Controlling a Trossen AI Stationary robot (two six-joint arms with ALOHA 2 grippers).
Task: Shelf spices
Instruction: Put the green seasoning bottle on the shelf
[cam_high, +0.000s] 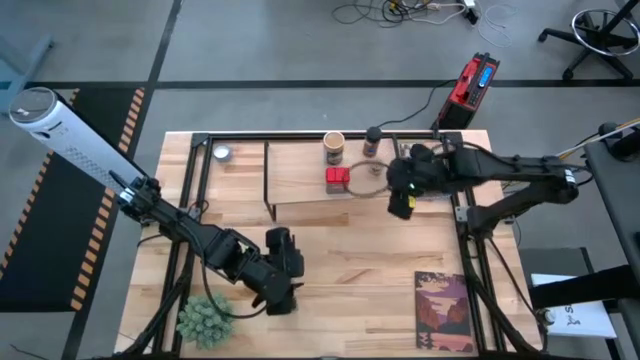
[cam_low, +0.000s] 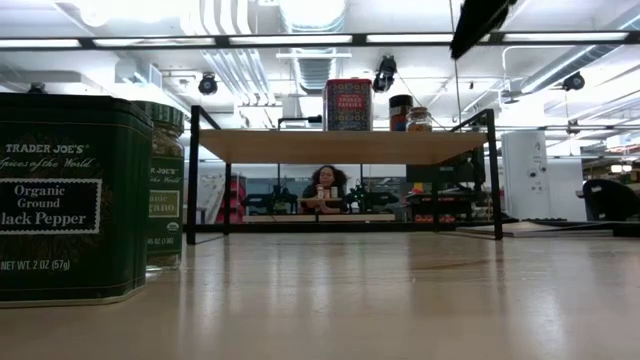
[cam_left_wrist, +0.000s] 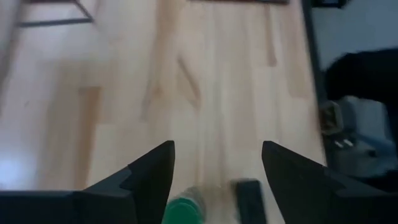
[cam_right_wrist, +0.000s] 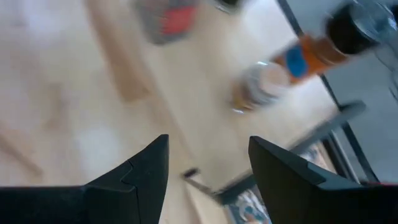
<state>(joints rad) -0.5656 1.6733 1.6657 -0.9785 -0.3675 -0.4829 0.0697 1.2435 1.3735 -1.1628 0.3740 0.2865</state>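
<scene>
Left wrist view: left gripper (cam_left_wrist: 214, 171) jaws open above the green-lidded jar (cam_left_wrist: 184, 211) beside the dark square tin (cam_left_wrist: 250, 198); I'd centre first. Right gripper (cam_right_wrist: 208, 165) open over the shelf (cam_high: 300, 170).

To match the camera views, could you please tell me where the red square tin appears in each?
High view: red square tin on the shelf, middle.
Low view: atop the shelf, centre.
Left wrist view: not in it.
Right wrist view: blurred red shape, likely it.
Shared landmark: the shelf.
</scene>
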